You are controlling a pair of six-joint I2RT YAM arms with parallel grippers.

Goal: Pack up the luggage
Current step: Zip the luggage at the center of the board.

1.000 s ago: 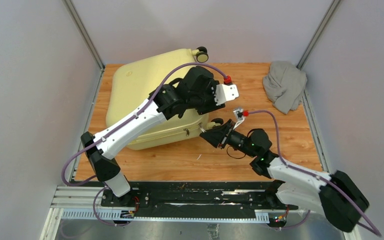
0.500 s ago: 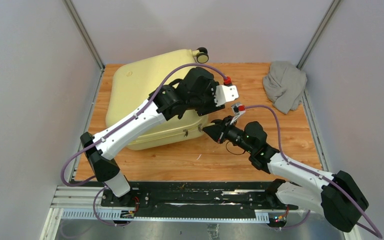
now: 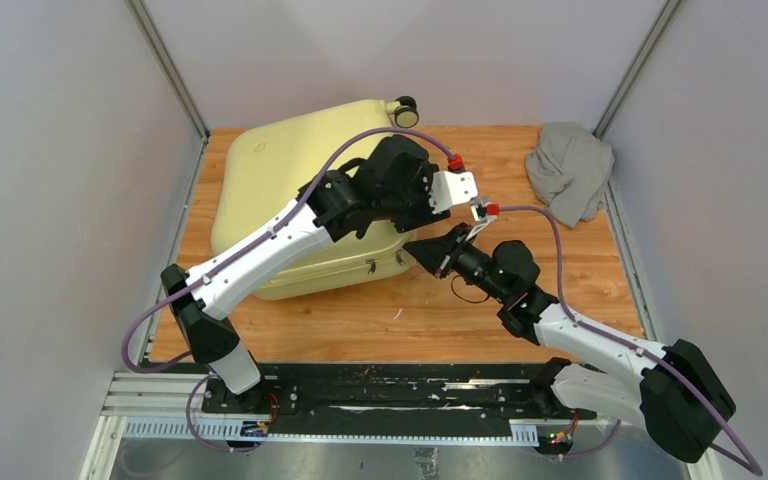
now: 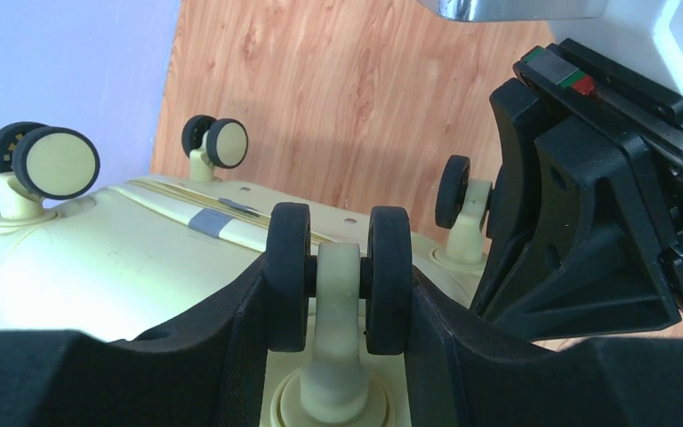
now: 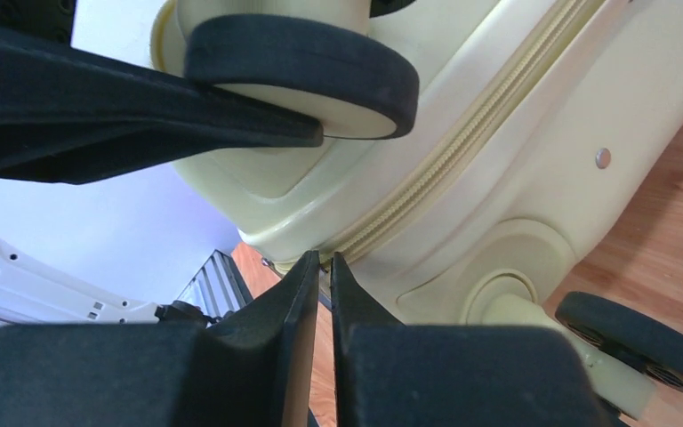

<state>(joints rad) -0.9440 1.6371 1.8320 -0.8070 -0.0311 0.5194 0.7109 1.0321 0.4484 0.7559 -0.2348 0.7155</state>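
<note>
Left jaws clamp a wheel (image 4: 289, 276) at the luggage's (image 3: 280, 170) 4 o'clock corner. Right jaws, almost together, sit at its zipper seam (image 5: 462, 151), with the shell lying toward 10 o'clock.

Left arm (image 3: 270, 245), right arm (image 3: 600, 345): white shells, black joints; purple cable (image 3: 360, 141) (red plug (image 3: 454, 159)) enters just behind left pincer (image 4: 338, 276).

Overhead camera is looking down from above and behind. Both wrist cameras are viewing closely past their fingers (image 4: 187, 356), sharing the luggage (image 4: 98, 258) wheel end ahead.
</note>
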